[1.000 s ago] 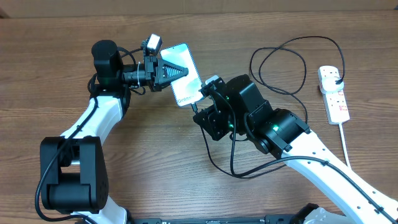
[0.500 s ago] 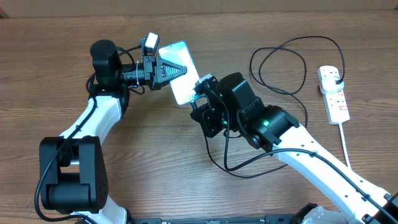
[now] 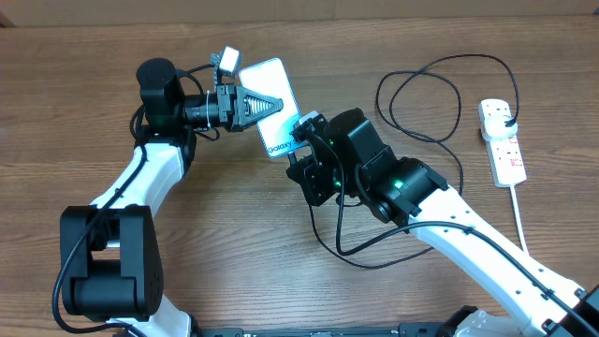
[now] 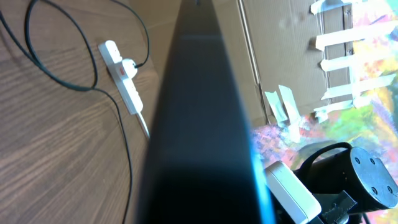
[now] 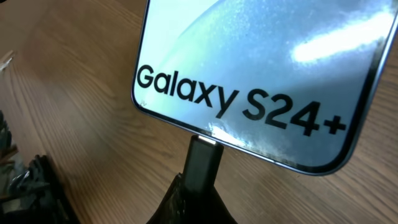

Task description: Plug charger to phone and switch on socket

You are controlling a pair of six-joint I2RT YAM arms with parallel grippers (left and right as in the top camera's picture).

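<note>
My left gripper (image 3: 263,103) is shut on the phone (image 3: 272,110) and holds it tilted above the table, its cyan screen up. In the left wrist view the phone (image 4: 199,130) is edge-on and dark and hides the fingers. My right gripper (image 5: 199,202) is shut on the charger's small black connector tip (image 5: 203,160). The tip touches the middle of the phone's bottom edge, just under the "Galaxy S24+" text (image 5: 239,99). The charger's black cable (image 3: 423,94) loops to a white plug (image 3: 506,114) sitting in the white socket (image 3: 504,142) at the far right.
The socket's thick white cord (image 3: 520,220) runs toward the table's front right. The right arm's own black cable (image 3: 348,239) hangs in a loop under its wrist. In the left wrist view the socket (image 4: 122,73) and the right arm's wrist (image 4: 348,180) show either side of the phone.
My right gripper has moved left with the connector to the phone's lower end. The left gripper has re-tilted the phone slightly, so its text end meets the connector.
</note>
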